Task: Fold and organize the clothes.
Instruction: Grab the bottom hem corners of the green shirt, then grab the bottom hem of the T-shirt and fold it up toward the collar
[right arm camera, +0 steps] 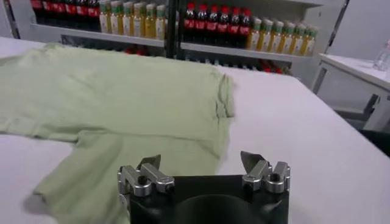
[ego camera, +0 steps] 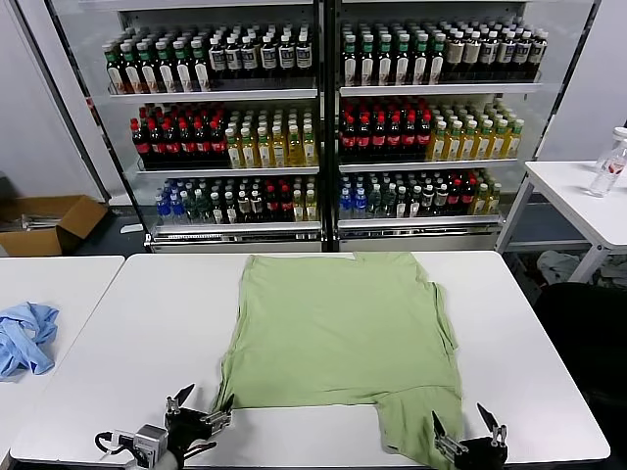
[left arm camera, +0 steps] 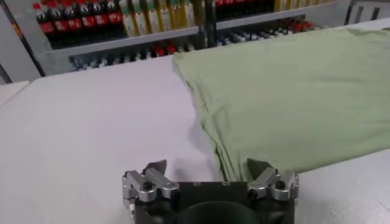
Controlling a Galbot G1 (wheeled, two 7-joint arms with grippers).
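The light green shirt (ego camera: 343, 333) lies flat on the white table (ego camera: 147, 343), plain side up, its graphic and buttons hidden. A narrow part hangs toward the front edge at the right (ego camera: 416, 421). My left gripper (ego camera: 196, 409) is open and empty at the front edge, just left of the shirt's near left corner. In the left wrist view the shirt (left arm camera: 292, 85) lies ahead of the open gripper (left arm camera: 209, 169). My right gripper (ego camera: 468, 431) is open and empty at the front edge beside the hanging part. In the right wrist view the shirt (right arm camera: 122, 91) lies ahead of that gripper (right arm camera: 200, 161).
A light blue cloth (ego camera: 24, 338) lies on a second table at the left. Drink coolers full of bottles (ego camera: 323, 117) stand behind the table. Another white table with a bottle (ego camera: 607, 166) stands at the far right. A cardboard box (ego camera: 49, 220) sits on the floor at left.
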